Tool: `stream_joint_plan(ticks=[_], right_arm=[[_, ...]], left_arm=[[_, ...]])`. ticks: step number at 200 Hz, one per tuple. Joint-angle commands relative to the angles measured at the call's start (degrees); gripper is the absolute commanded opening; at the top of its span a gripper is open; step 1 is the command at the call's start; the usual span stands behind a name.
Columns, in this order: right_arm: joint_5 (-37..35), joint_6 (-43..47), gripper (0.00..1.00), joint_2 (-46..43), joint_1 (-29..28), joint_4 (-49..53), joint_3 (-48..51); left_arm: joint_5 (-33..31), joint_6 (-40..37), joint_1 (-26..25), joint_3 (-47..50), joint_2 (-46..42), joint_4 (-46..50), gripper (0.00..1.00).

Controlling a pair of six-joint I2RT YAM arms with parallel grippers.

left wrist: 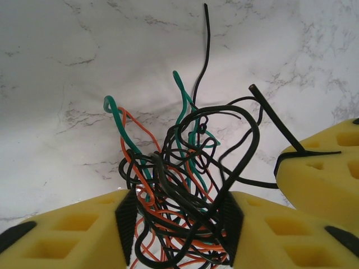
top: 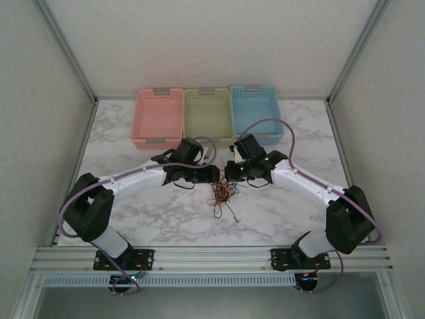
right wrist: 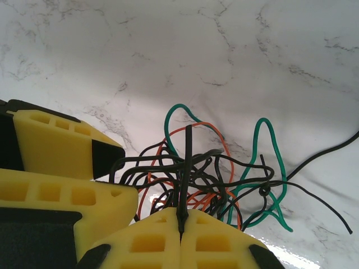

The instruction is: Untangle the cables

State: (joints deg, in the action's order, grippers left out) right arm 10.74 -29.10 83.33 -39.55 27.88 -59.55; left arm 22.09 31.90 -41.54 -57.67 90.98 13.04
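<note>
Overhead, desk centre: cables (top: pixel 221 194) in a small tangle at the tips of both claws; left claw (top: pixel 214 174) and right claw (top: pixel 229 171) meet nose to nose over the marble desk (top: pixel 166 212).
Far edge: three baskets (top: pixel 208 133) in a row, pink, green, blue, well apart from the tangle.
Left wrist: left claw (left wrist: pixel 179 210) parted, not clenched; black, orange and green cables (left wrist: pixel 185 168) bunched between its pads (left wrist: pixel 126 216). One black strand runs to the right claw's tip.
Right wrist: right claw (right wrist: pixel 181 216) clenched on one black strand at the finger seam; tangle (right wrist: pixel 202 174) just ahead, green loops to its right.
</note>
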Motion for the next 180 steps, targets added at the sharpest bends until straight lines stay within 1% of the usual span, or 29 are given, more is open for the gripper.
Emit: stream_joint_plan(ticks=[1,13,26,53,67,102,151,180], right_arm=[[0.7,1.2,0.00,-1.1,-0.4,0.0,0.3],[0.3,1.5,0.00,-1.4,-0.4,0.4,0.2],[-0.2,2.2,0.00,-1.6,-0.5,1.1,0.1],[-1.9,3.8,0.00,-2.8,-0.3,2.6,0.4],[-2.8,4.2,0.00,-4.0,0.4,2.9,1.2],[-3.1,4.1,0.00,-8.7,4.8,2.3,5.0],[-5.1,1.4,0.00,-13.4,15.6,3.3,10.1],[-7.2,0.1,0.00,-14.2,20.4,3.5,11.5]], left_arm=[[1.0,0.3,-0.4,-1.4,1.0,-0.2,0.39],[0.1,0.1,-0.4,-0.9,0.5,0.2,0.31],[-1.3,-0.5,-0.3,-0.4,-0.6,1.2,0.25],[-2.1,-1.1,0.3,1.0,-1.9,2.5,0.07],[-2.8,-1.4,0.5,1.8,-2.5,3.0,0.00],[-4.2,-1.4,1.3,4.8,-4.8,3.6,0.00],[-5.2,-1.8,2.8,8.5,-8.3,4.9,0.00],[-5.2,-1.8,4.3,10.1,-9.6,5.0,0.00]])
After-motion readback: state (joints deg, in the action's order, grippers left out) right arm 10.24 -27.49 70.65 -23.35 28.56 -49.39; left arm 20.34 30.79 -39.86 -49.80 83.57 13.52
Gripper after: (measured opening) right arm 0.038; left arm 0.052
